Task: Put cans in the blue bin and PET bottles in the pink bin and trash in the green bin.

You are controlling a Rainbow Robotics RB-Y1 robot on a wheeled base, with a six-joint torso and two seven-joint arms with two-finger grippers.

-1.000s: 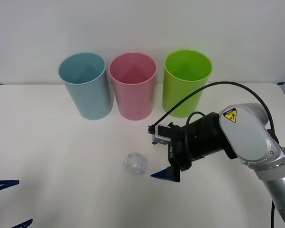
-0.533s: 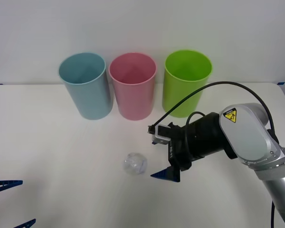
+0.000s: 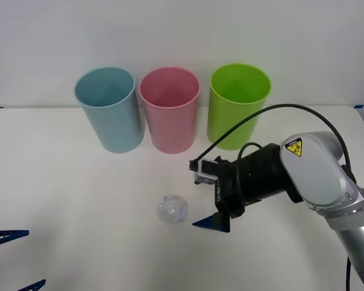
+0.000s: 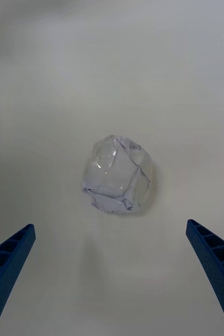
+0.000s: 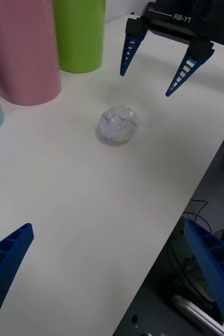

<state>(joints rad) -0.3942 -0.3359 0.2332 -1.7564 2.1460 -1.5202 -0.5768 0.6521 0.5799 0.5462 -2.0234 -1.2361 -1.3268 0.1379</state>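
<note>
The trash (image 3: pixel 172 209), a small crumpled ball of clear film, lies on the white table in front of the bins. My right gripper (image 3: pixel 201 203) hovers just right of it, open, fingers pointing at the ball; in the right wrist view the trash (image 4: pixel 118 176) sits a little beyond the open right gripper (image 4: pixel 110 227). The blue bin (image 3: pixel 109 112), pink bin (image 3: pixel 170 112) and green bin (image 3: pixel 238 109) stand upright in a row at the back. My left gripper (image 3: pixel 35 256) is open at the near left corner, away from the trash (image 5: pixel 117 125).
The table's near edge (image 5: pixel 195 173) drops off beside the trash in the left wrist view, with cables on the floor below. The right arm's grey elbow (image 3: pixel 315 173) and black cable reach over the table's right side, in front of the green bin.
The left gripper's fingertips crept very slightly to the right at the bottom left corner. The right gripper, trash and bins have not moved.
</note>
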